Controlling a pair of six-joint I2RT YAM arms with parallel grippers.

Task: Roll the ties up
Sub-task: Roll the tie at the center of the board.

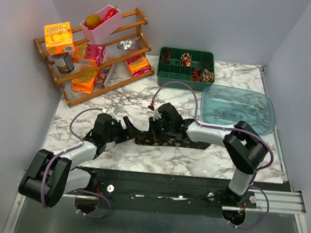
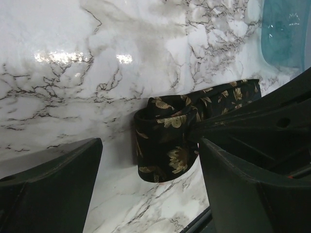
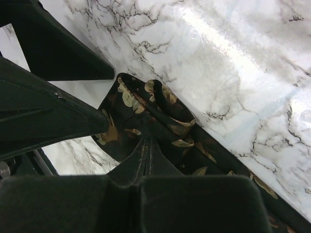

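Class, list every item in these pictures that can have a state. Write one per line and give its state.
tie: flat on the table, one end curled into a loose roll.
right gripper: shut on the tie at the roll.
left gripper: open, fingers either side of the roll.
coiled ties: rolled, sitting in green tray compartments.
blue tub: open, looks empty.

Plain grey-lilac walls (image 1: 207, 17) close in from 9, 12 and 3 o'clock around a white marble-patterned table (image 1: 130, 95) with dark veins, a wooden rack (image 1: 133, 13) standing at 10 o'clock, a dull grey metal sheet (image 1: 162, 231) lying at 6 o'clock, and bright glare (image 2: 73, 57) glinting off the glossy top
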